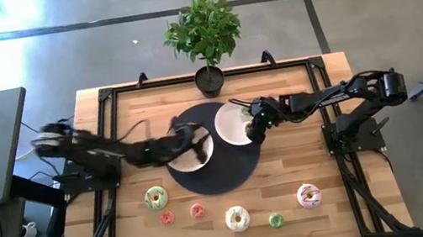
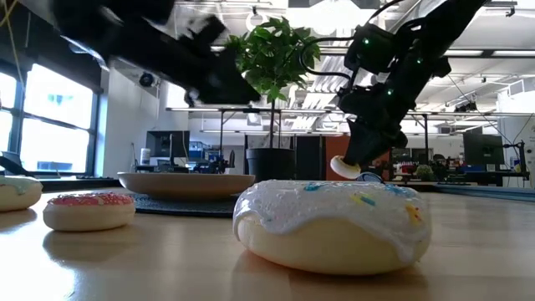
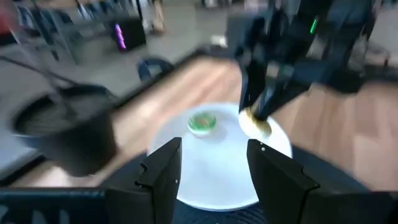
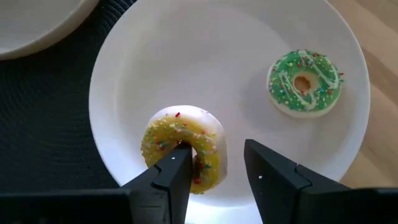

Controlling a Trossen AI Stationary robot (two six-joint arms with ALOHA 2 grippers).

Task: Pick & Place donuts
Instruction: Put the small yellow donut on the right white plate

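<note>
A tiny yellow donut hangs tilted above the right white plate, at the fingertips of my right gripper, which is open above the plate. A tiny green donut lies flat on the same plate. My left gripper is open and empty above the left white plate. On the near table lie a green-iced donut, two tiny pink donuts, a cream donut, a tiny green donut and a pink/white donut. My right gripper has one fingertip in the yellow donut's hole, coming from above and pointing down. The other finger stands outside the ring, a little apart from it. The donut leans tilted against the inner finger, its lower edge off the plate.
Both plates sit on a dark round mat at the table's middle. A potted plant stands at the far edge. A black frame runs along the table's sides.
</note>
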